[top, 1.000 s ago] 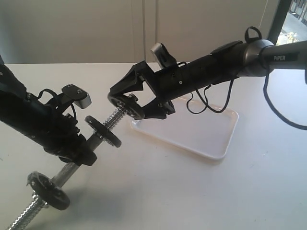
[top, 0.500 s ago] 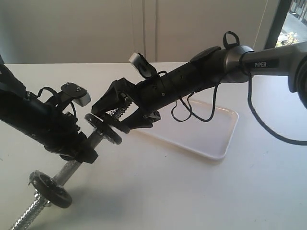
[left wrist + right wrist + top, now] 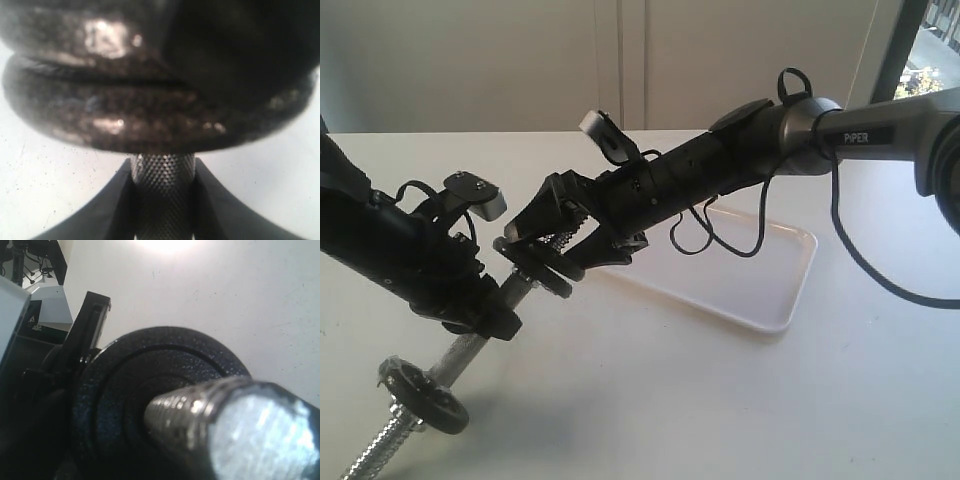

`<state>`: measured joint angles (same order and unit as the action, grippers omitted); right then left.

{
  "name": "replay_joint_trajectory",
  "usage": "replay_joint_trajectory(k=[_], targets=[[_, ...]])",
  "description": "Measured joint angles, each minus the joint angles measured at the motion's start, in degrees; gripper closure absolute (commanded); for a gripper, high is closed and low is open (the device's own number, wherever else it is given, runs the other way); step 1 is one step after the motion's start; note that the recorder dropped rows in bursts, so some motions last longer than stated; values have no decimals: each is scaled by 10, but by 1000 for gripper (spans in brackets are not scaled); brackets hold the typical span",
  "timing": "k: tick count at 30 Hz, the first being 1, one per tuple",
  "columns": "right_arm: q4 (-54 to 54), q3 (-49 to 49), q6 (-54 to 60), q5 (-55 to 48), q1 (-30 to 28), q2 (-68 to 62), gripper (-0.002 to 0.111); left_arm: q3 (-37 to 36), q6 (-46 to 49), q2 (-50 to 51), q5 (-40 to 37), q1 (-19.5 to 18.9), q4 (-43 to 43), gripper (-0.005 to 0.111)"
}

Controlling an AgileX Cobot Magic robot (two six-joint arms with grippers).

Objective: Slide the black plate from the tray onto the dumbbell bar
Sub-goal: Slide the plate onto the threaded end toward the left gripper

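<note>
The dumbbell bar (image 3: 470,345) slants up from the lower left, and my left gripper (image 3: 490,318) is shut on its knurled shaft (image 3: 162,195). The black plate (image 3: 560,263) is threaded over the bar's upper screw end (image 3: 235,430) and sits close against a duller disc (image 3: 528,265). My right gripper (image 3: 545,250) is shut on the plate's rim; one finger (image 3: 90,330) shows beside the plate (image 3: 130,400). In the left wrist view two stacked discs (image 3: 150,115) fill the space above the shaft. The white tray (image 3: 760,295) lies behind with nothing in it.
Another black disc (image 3: 420,395) sits near the bar's lower threaded end (image 3: 370,455). The right arm (image 3: 740,160) stretches across above the tray, trailing a black cable (image 3: 720,235). White tabletop (image 3: 700,400) surrounds everything.
My right gripper has moved left and down along the bar. The black plate went over the threaded end and slid down next to the upper disc. The left arm held still.
</note>
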<state>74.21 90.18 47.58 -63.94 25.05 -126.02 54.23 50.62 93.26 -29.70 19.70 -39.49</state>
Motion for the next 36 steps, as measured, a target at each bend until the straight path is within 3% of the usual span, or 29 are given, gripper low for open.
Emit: replay_joint_trajectory(k=[3,36], targets=[[-1,0,0,0,0,0,17,0,0,0,0,0,0,107],[15,0,0,-20,-21,-2,16,0,5,0,11,4,-14,107]])
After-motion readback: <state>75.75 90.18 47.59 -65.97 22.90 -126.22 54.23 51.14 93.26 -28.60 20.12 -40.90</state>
